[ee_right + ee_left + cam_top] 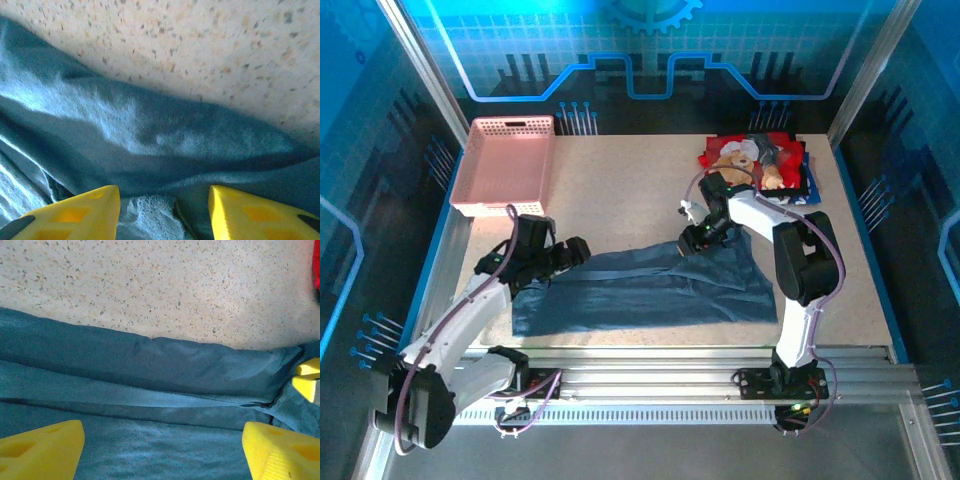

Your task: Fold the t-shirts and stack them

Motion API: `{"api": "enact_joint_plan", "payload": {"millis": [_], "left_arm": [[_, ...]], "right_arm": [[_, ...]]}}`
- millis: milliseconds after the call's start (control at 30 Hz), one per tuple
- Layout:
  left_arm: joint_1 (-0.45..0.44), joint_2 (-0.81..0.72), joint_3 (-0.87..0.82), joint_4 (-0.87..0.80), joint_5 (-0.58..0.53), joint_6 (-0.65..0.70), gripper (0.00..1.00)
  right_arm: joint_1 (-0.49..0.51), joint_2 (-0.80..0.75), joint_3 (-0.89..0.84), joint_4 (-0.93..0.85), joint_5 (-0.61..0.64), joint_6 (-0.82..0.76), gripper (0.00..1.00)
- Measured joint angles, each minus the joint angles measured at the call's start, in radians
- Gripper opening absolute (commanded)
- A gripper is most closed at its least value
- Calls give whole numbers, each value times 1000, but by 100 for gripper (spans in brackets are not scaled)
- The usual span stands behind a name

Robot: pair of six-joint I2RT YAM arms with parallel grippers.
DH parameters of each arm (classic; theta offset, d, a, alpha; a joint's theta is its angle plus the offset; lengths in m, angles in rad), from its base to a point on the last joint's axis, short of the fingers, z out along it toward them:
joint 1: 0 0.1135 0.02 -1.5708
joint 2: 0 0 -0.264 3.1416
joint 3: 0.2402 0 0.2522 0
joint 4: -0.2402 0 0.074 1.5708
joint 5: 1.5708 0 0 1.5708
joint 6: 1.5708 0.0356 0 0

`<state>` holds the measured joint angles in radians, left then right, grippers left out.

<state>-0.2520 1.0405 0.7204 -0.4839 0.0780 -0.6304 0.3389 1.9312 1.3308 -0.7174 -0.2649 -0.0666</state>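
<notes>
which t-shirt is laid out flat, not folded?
The slate-blue t-shirt, spread across the near half of the table. The others sit folded in a stack at the far right, with the red teddy-bear shirt on top.

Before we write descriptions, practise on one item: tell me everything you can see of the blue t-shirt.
The blue t-shirt is plain, soft, matte slate-blue cloth, lying on the speckled table near its front edge, spread wide and partly folded, with long creases along its far edge. The left end effector is open over that edge; the right end effector straddles a raised fold, grip unclear.
</notes>
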Motion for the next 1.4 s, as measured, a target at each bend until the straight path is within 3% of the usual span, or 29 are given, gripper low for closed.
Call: {"api": "enact_joint_plan", "payload": {"millis": [133,267,367,700,1033,1167,1267,1400], "left_arm": [[0,-44,0,-17,-7,0,84],[0,-93,0,-45,-12,4,85],[0,-143,0,-72,-14,25,87],[0,-349,92,-265,-39,144,92],[0,-413,95,-349,-40,151,98],[0,-402,77,-329,-33,142,99],[0,-359,47,-280,-14,128,99],[-21,-265,12,-198,-1,109,99]], "right_arm": [[10,0,-35,0,13,-15,47],[16,-1,-54,1,29,-28,26],[22,-8,-56,1,48,-29,19],[80,-161,-73,-29,78,-31,11],[197,-272,-227,-71,68,-1,16],[231,-305,-278,-80,63,30,23],[228,-318,-288,-79,68,61,34],[145,-337,-274,-79,72,127,45]]}}
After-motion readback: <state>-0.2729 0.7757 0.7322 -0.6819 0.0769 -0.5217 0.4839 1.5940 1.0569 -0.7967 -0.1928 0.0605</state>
